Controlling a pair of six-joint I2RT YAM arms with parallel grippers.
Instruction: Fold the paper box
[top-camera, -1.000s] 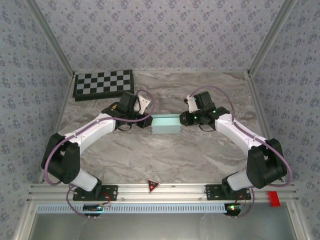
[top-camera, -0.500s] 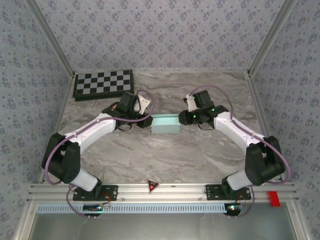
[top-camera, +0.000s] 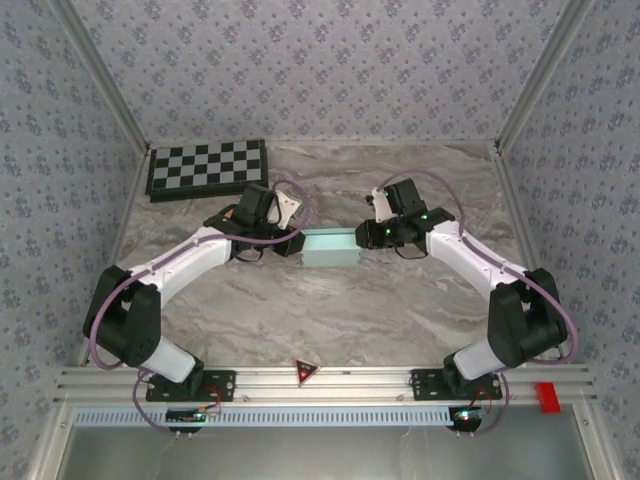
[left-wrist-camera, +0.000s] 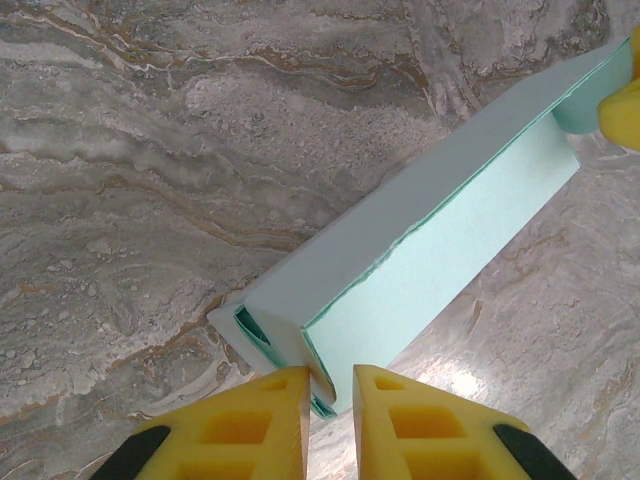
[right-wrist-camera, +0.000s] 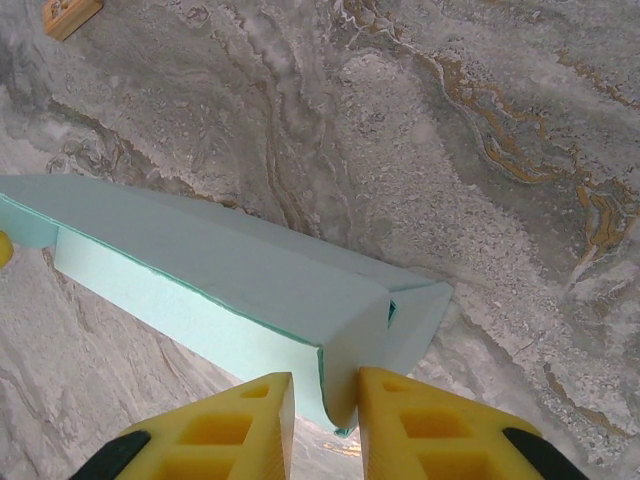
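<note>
**Top view:** paper box (top-camera: 331, 248) lies mid-table (top-camera: 330, 310), long axis running L–R, right betw. my two grippers. My left gripper (top-camera: 296, 243) is at its left end and my right gripper (top-camera: 366, 237) at its right end, so each arm is about equally near its own end. Checkerboard (top-camera: 207, 168) sits at the back left, well apart. Finger state is too small to tell from up here.

**Left wrist:** the box runs away from me diagonally, up and to the right. My left fingers (left-wrist-camera: 250, 420) are nearly together w/ the near end's thin card edge betw. them, so I'm pinching that end. This view shows what the top one can't: a slightly ragged seam along the length where the upper panel meets the side panel, and a folded flap inside the near end. At the far end, a yellow pad of my other gripper touches the card.

**Right wrist:** here the box stretches up and to the left. My right fingers (right-wrist-camera: 420, 420) are narrowed on the near end wall, pinching it. A triangular end flap juts out to the right, not flush, so prob. not closed yet. A small wooden block (right-wrist-camera: 70, 12) sits in the far corner.

Both pinches sit on the same long axis, so I reckon the next push must be matched end to end or the card buckles.
</note>
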